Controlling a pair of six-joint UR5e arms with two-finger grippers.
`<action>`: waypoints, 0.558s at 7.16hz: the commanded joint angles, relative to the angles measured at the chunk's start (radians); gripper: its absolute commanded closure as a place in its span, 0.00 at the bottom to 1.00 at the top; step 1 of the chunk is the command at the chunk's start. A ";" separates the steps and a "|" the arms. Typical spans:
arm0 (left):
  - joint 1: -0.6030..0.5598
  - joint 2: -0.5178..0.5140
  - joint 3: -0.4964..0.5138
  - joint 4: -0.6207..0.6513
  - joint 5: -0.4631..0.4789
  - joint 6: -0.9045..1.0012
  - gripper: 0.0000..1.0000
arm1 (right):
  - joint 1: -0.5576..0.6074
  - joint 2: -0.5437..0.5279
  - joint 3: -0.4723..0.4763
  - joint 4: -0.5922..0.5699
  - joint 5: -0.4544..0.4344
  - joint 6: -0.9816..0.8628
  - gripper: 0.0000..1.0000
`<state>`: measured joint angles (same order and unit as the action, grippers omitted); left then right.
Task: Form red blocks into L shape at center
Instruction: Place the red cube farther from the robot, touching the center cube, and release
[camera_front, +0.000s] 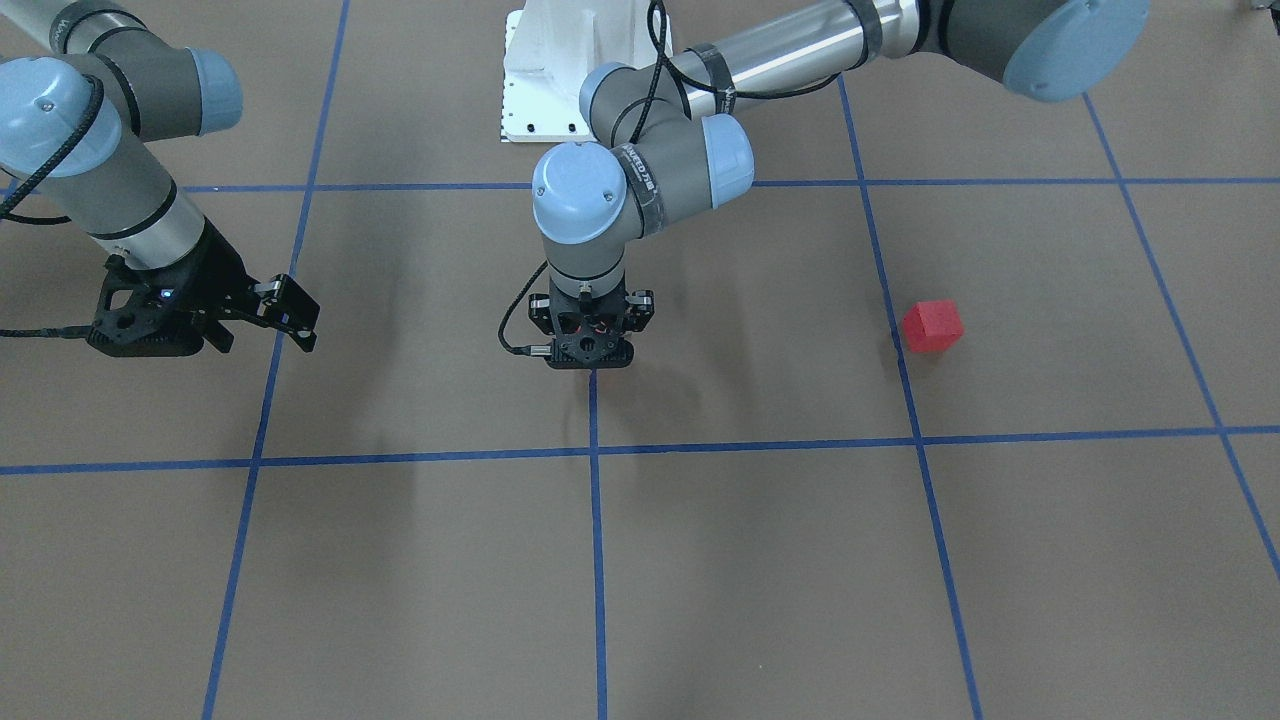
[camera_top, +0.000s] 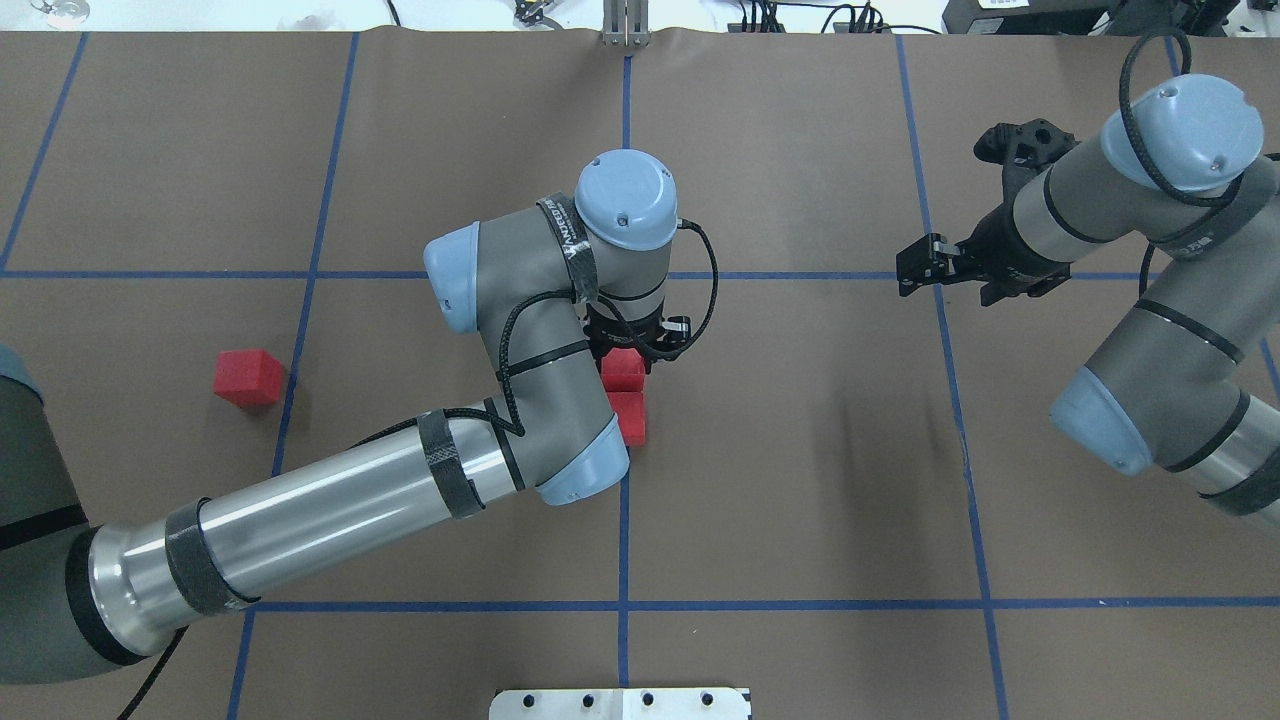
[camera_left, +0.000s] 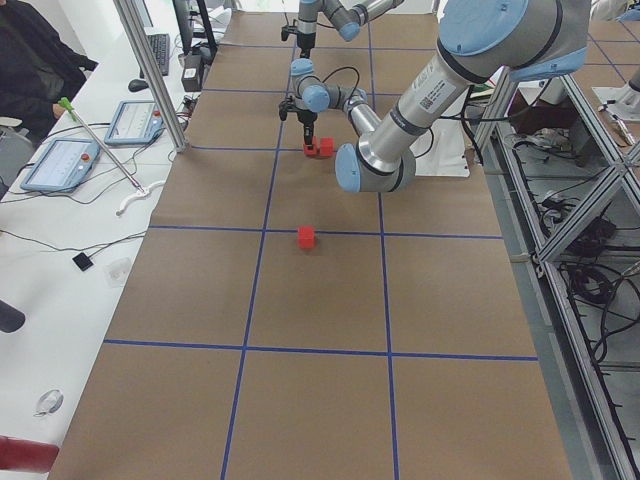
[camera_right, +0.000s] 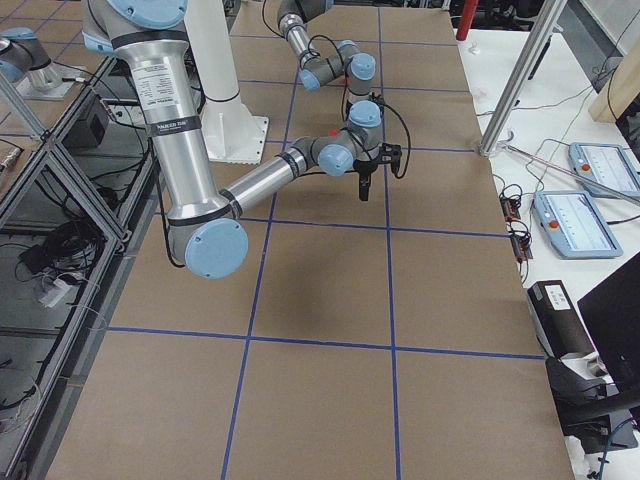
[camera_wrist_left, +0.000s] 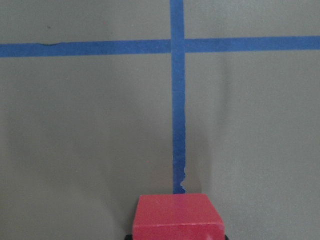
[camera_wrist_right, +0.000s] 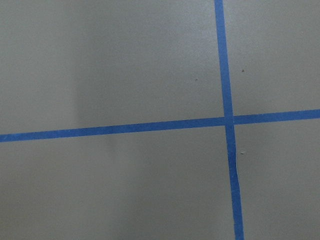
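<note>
My left gripper (camera_top: 628, 362) points straight down at the center (camera_top: 623, 480) and is shut on a red block (camera_top: 625, 368), low over the brown surface. In the left wrist view this block (camera_wrist_left: 177, 216) fills the bottom edge on the blue line, with dark fingertips (camera_wrist_left: 128, 235) at its sides. A second red block (camera_top: 630, 417) lies right in front of it, toward my base, touching or nearly touching. The third red block (camera_top: 248, 376) (camera_front: 932, 325) lies alone far on my left. My right gripper (camera_top: 912, 268) (camera_front: 300, 320) hovers open and empty far to the right.
The left arm's forearm (camera_top: 330, 510) crosses the near-left part of the table. The white base plate (camera_front: 545, 80) is at the robot's edge. Tablets (camera_left: 60, 165) and metal posts stand on the operators' side. Blue tape lines (camera_wrist_right: 227, 120) mark the grid.
</note>
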<state>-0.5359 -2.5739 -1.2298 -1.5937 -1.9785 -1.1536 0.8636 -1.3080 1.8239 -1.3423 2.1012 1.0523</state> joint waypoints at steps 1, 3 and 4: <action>0.001 0.003 -0.003 -0.002 -0.002 -0.003 1.00 | 0.000 0.003 0.000 -0.001 0.000 0.000 0.01; 0.002 0.004 -0.005 -0.003 -0.002 -0.001 1.00 | 0.000 0.004 0.000 0.000 0.000 0.000 0.01; 0.004 0.004 -0.008 -0.003 -0.003 -0.005 1.00 | 0.000 0.004 0.000 0.000 0.000 0.000 0.01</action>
<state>-0.5335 -2.5699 -1.2351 -1.5963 -1.9807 -1.1560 0.8636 -1.3045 1.8239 -1.3427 2.1016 1.0523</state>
